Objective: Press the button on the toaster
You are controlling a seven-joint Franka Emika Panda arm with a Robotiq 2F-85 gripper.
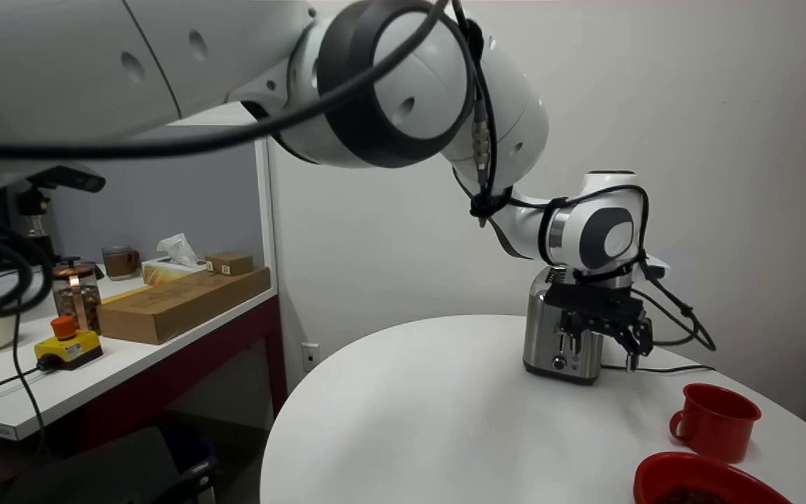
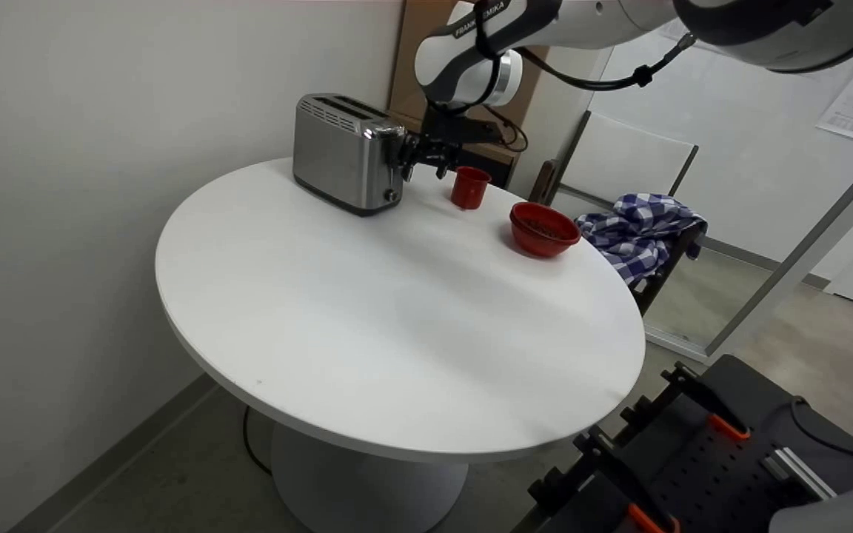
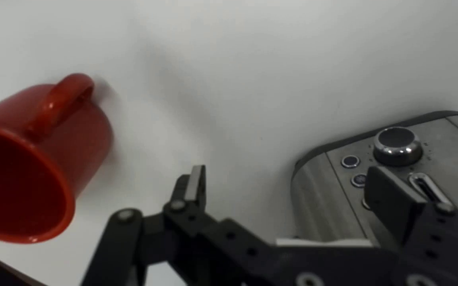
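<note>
The silver toaster (image 1: pixel 541 329) stands upright on the round white table, near the wall. It also shows in an exterior view (image 2: pixel 329 152) and at the lower right of the wrist view (image 3: pixel 320 194). Its end panel has a knob (image 3: pixel 396 146), a lever slot and small round buttons. One button (image 3: pixel 350 161) is in full view; another (image 3: pixel 358 180) is partly covered by a finger, and a third is mostly hidden. My gripper (image 3: pixel 286 176) is open and empty, fingers pointing down beside this panel (image 1: pixel 602 350) (image 2: pixel 424 169). One finger is close in front of the buttons; contact cannot be told.
A red cup (image 3: pixel 90 131) stands on the table near the gripper, also in both exterior views (image 1: pixel 721 427) (image 2: pixel 469 189). A red bowl (image 2: pixel 545 246) with dark contents is beyond it. The black cord (image 1: pixel 669 369) runs behind the toaster. The wall is close behind.
</note>
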